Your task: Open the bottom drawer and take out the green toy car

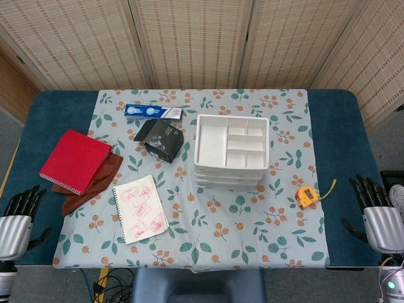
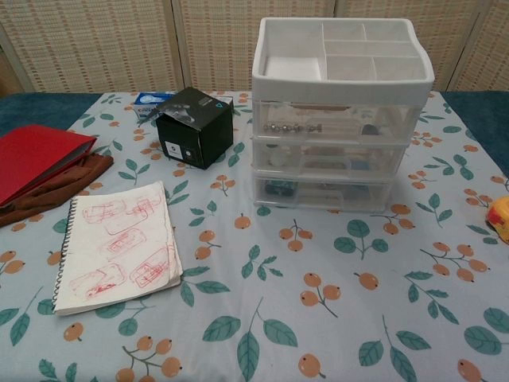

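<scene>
A white drawer unit (image 1: pixel 230 151) (image 2: pixel 342 111) with three clear drawers stands at the table's middle. Its bottom drawer (image 2: pixel 322 192) is closed, and through the front I see blurred small things, one bluish-green, but I cannot make out the green toy car. My left hand (image 1: pixel 17 218) is held above the near left table edge, fingers apart and holding nothing. Over at the near right edge, my right hand (image 1: pixel 377 214) also holds nothing, fingers spread. Neither hand shows in the chest view.
A black box (image 1: pixel 164 141) (image 2: pixel 195 126) sits left of the unit. A spiral notepad (image 1: pixel 139 208) (image 2: pixel 115 244), red notebook (image 1: pixel 76 161) on brown cloth, blue tube box (image 1: pixel 153 112) and yellow tape measure (image 1: pixel 307 196) also lie on the floral cloth.
</scene>
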